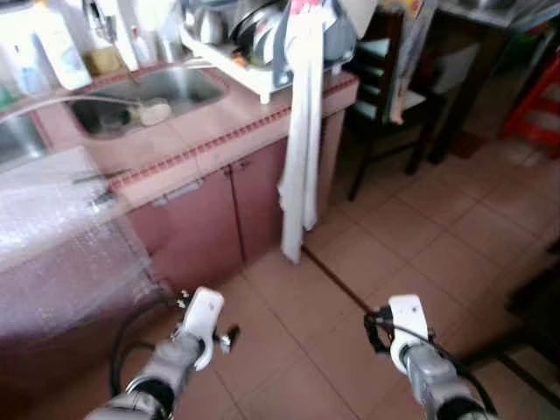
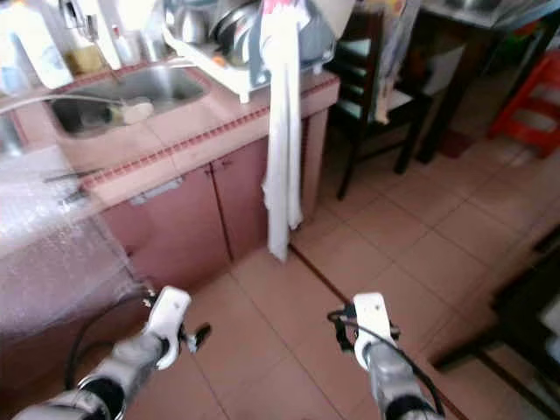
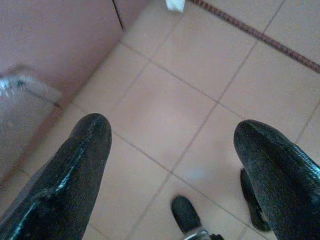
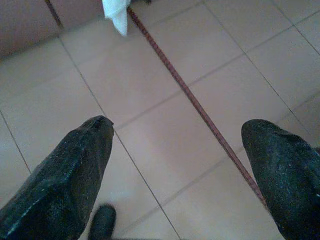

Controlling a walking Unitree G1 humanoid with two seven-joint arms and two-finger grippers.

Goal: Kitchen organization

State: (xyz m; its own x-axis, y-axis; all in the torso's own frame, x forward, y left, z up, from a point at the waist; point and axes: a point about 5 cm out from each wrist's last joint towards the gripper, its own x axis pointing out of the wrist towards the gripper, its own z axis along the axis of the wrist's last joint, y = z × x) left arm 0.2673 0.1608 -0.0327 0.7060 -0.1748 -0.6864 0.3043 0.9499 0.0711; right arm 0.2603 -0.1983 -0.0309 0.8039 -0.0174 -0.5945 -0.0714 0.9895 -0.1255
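The counter (image 1: 219,122) runs along the left, with the sink (image 1: 149,92) sunk into it and the dish rack (image 1: 254,52) on it to the sink's right. A towel (image 1: 302,131) hangs from the rack down over the counter's front, just right of the cabinet doors (image 1: 210,219) below. A chair (image 1: 385,87) stands right of the counter's end, a table (image 1: 490,35) behind it, and tiled floor (image 1: 394,262) lies before them all.
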